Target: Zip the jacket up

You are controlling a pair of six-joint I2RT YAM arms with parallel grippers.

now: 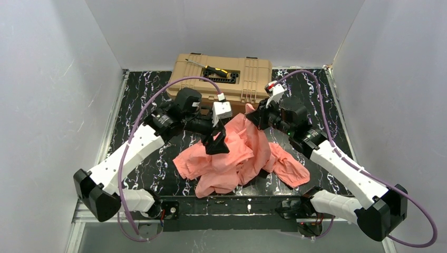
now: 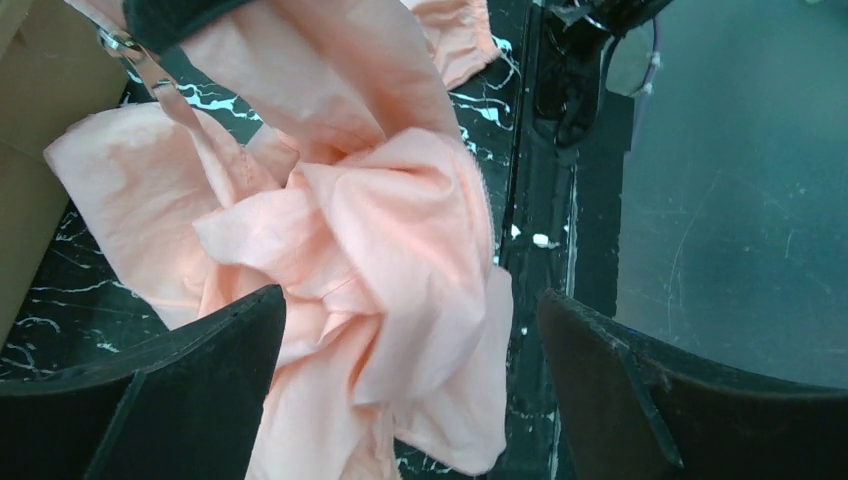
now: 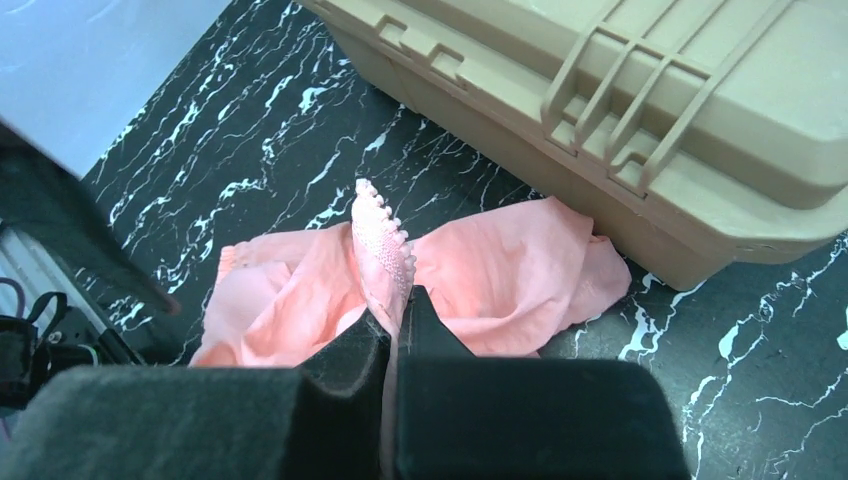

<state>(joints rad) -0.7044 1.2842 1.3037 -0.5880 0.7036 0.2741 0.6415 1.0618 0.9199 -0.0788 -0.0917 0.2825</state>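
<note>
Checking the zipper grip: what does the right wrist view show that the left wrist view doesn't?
Right wrist only: the toothed zipper edge clamped in the right gripper, jaws shut. Left wrist only: the left gripper, jaws wide open over crumpled fabric, and a metal piece, likely the zipper pull. Both: the jacket, toolbox and marbled table.

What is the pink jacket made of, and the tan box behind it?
The jacket looks like thin, matte woven cloth, maybe light nylon or cotton, because it crumples into soft folds. Its zipper teeth look like pale plastic, though they are too small to be sure. The toolbox looks like hard, matte moulded plastic, with stiff ribs and stepped edges.
</note>
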